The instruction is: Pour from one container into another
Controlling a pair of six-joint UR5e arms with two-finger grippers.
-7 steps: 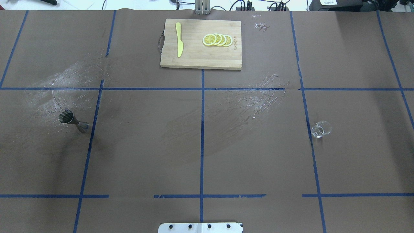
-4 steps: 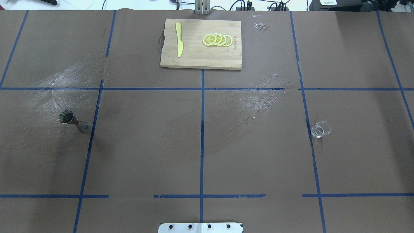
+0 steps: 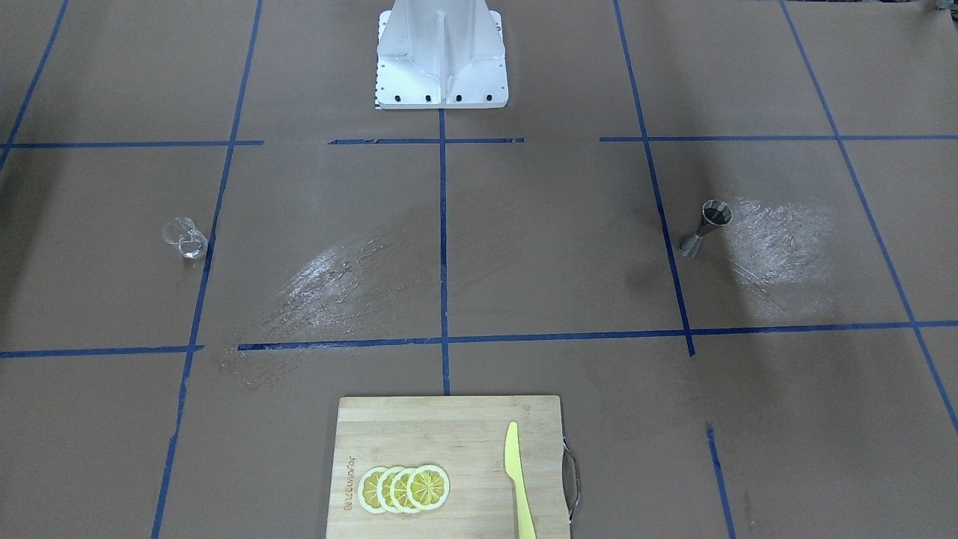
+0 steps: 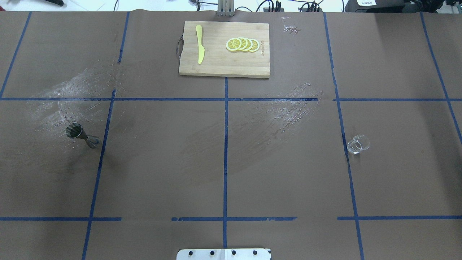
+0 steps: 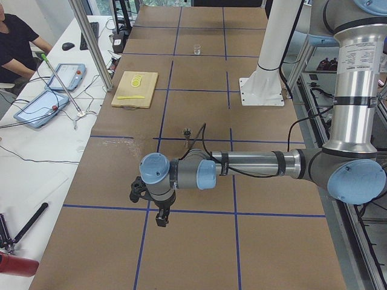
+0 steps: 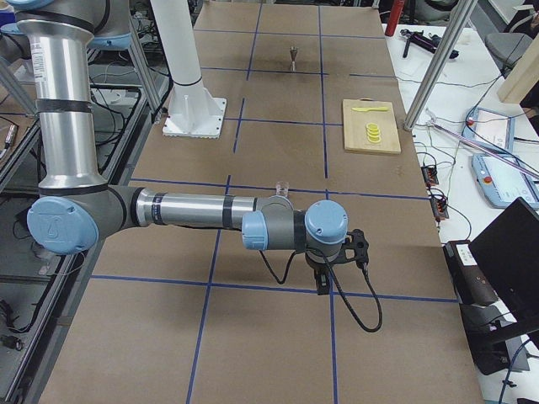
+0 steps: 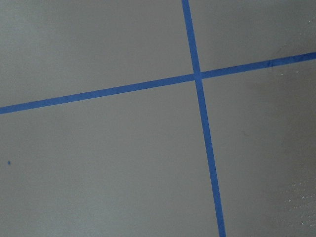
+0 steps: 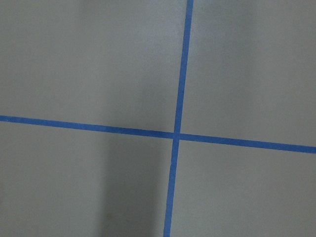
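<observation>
The small clear glass (image 4: 358, 144) stands upright on the brown paper at the table's right side, also seen in the front-facing view (image 3: 185, 239). The grey steel jigger (image 4: 82, 135) stands upright at the left side (image 3: 705, 227). Both stand alone, with no arm near them in the overhead view. My left gripper (image 5: 161, 219) shows only in the exterior left view, hanging over the table's left end, well away from the jigger (image 5: 187, 132). My right gripper (image 6: 322, 286) shows only in the exterior right view, beyond the glass (image 6: 283, 187). I cannot tell whether either is open or shut.
A wooden cutting board (image 4: 223, 65) at the far middle carries a yellow knife (image 4: 199, 44) and lemon slices (image 4: 242, 44). Whitish smears mark the paper near the jigger and in the middle. The robot's white base (image 3: 441, 82) sits at the near edge. Both wrist views show only paper and blue tape.
</observation>
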